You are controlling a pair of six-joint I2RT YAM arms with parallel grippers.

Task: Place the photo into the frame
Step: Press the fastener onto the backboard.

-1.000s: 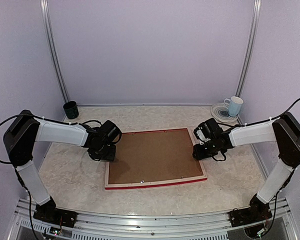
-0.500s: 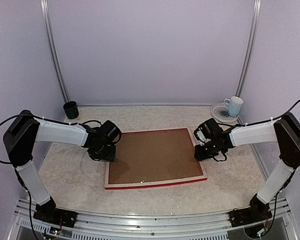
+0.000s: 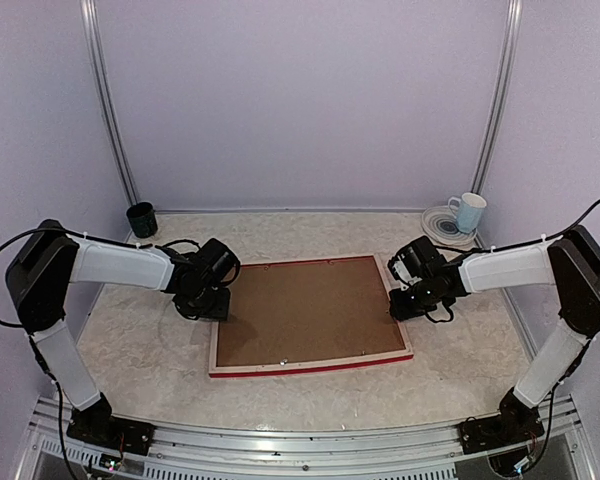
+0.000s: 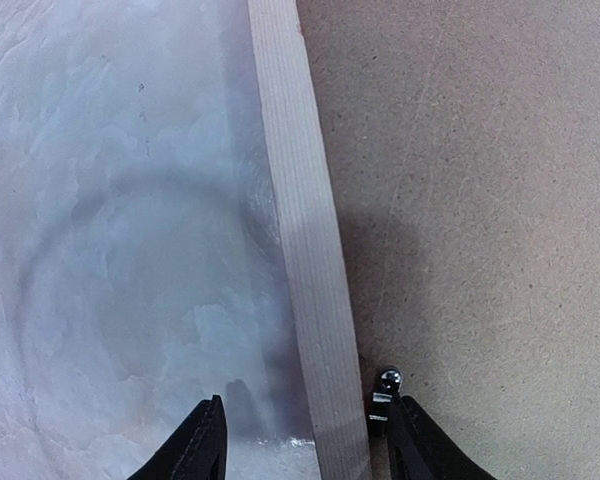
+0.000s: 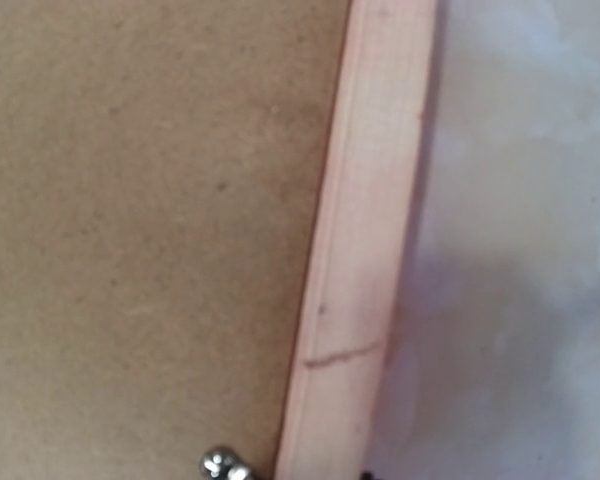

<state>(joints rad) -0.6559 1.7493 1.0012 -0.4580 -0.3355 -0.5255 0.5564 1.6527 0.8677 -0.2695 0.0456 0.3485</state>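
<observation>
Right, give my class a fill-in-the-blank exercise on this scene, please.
1. The frame lies face ___ on the table.
2. The dark cup stands at the table's far ___ corner.
3. The white mug stands at its far ___ corner.
4. The left hand is ___, straddling the frame's edge.

Missing words: down; left; right; open.

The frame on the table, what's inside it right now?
A brown backing board fills the frame, which lies back-up. Anything beneath the board, the photo included, is covered and cannot be seen.
</observation>
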